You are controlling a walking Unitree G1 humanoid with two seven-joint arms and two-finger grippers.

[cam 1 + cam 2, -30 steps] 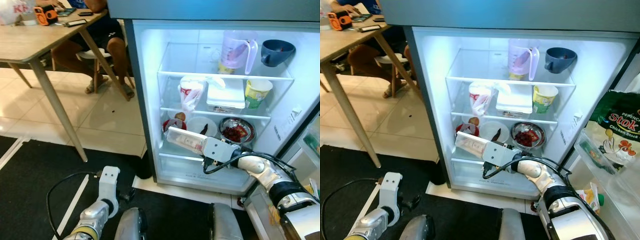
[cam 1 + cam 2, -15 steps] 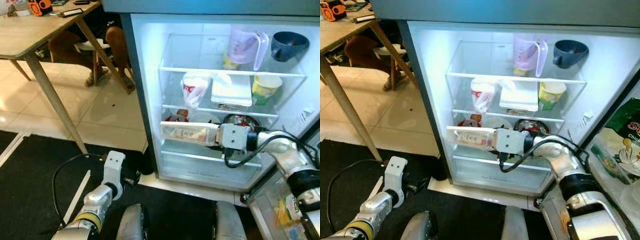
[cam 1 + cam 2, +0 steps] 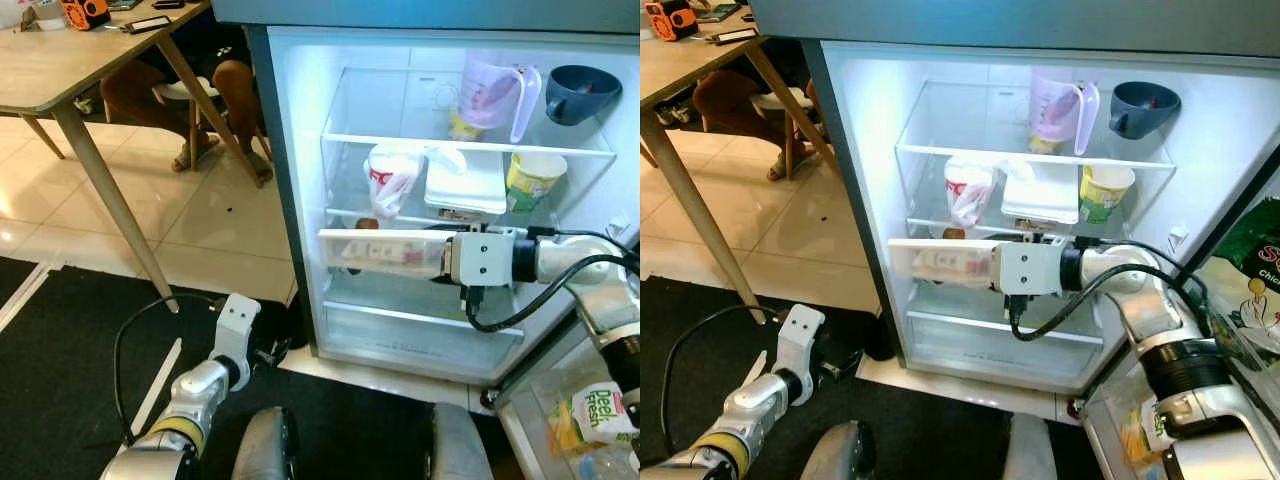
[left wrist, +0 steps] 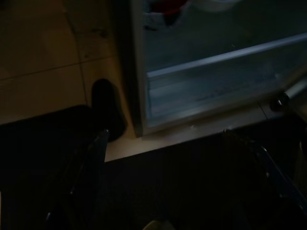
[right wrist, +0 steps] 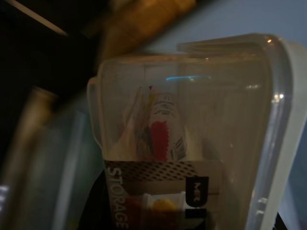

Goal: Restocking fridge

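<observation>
The fridge [image 3: 300, 200] stands open and lit. My right gripper [image 3: 440, 262] is shut on a clear plastic storage box [image 3: 378, 252] and holds it level in front of the lower shelf, its free end pointing left. The right wrist view shows the clear plastic storage box [image 5: 192, 143] close up, with a "STORAGE" label and small packets inside. My left gripper [image 4: 172, 191] hangs low over the black mat [image 3: 70, 380], open with nothing between its fingers. The left gripper [image 3: 835, 362] points at the fridge's foot.
A purple pitcher [image 3: 490, 92] and dark cup [image 3: 583, 92] stand on the top shelf. A white bag [image 3: 388, 178], white container [image 3: 465, 185] and yellow-green cup [image 3: 530, 180] are below. A wooden table [image 3: 60, 80] and a seated person's legs [image 3: 235, 90] are at left.
My right gripper has lifted the storage box and levelled it, from the lowest shelf's front to just under the middle shelf. The left arm has risen a little.
</observation>
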